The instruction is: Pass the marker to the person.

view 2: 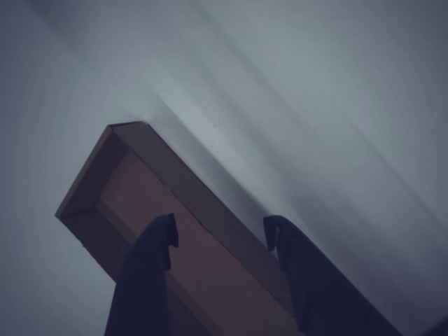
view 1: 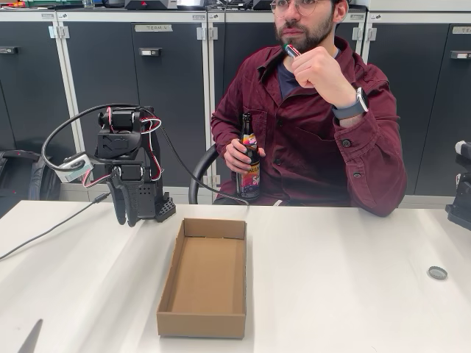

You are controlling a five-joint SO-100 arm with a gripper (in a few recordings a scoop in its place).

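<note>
Nearest, an open cardboard box (view 1: pixel 204 278) is lying on the white table (view 1: pixel 346 287), with a small round cap (view 1: pixel 437 273) sitting well apart toward the right edge in the fixed view. Just behind the box's far left corner, the black gripper (view 1: pixel 126 215) is hanging fingers-down; in the wrist view its jaws are standing apart with nothing between them, above the box (view 2: pixel 140 203). Behind the table, the person (view 1: pixel 309 140) is sitting, holding the marker (view 1: pixel 292 50) raised near the chin in one hand (view 1: pixel 316 70) and gripping a brown glass bottle (view 1: pixel 249 158) with the other.
</note>
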